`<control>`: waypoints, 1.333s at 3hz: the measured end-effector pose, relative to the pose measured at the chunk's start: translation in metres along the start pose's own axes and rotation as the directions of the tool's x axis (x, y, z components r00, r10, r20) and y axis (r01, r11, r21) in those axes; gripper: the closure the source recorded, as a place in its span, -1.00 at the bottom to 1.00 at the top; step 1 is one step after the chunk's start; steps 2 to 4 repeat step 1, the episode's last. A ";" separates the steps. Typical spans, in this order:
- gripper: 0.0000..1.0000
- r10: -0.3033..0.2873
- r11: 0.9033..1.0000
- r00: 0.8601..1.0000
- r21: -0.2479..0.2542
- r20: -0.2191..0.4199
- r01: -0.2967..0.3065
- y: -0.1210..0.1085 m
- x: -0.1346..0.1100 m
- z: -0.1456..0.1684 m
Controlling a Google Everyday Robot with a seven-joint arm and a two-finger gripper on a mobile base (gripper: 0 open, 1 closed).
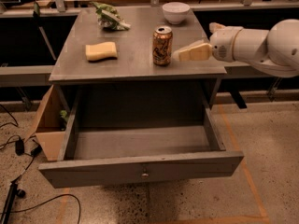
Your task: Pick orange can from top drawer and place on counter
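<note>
The orange can (162, 45) stands upright on the grey counter (135, 62), right of its middle, with nothing touching it. My gripper (195, 42) is just right of the can at the counter's right edge, open and empty, one cream finger (192, 53) pointing at the can with a small gap between them. The top drawer (140, 170) is pulled fully out below the counter, and its grey inside (140, 141) holds nothing.
A yellow sponge (101, 51) lies on the counter's left part. A green-and-white bag (110, 17) lies at the back left and a white bowl (175, 12) at the back right. A cardboard box (48, 122) and cables (16, 146) sit on the floor to the left.
</note>
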State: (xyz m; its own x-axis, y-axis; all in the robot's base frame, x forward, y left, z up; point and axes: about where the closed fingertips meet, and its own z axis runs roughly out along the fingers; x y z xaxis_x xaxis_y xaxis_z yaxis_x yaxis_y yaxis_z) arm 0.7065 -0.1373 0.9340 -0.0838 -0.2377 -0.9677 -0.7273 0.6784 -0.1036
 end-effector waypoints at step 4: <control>-1.00 -0.007 1.000 1.000 0.012 -0.007 0.007 0.001 -0.002 -0.010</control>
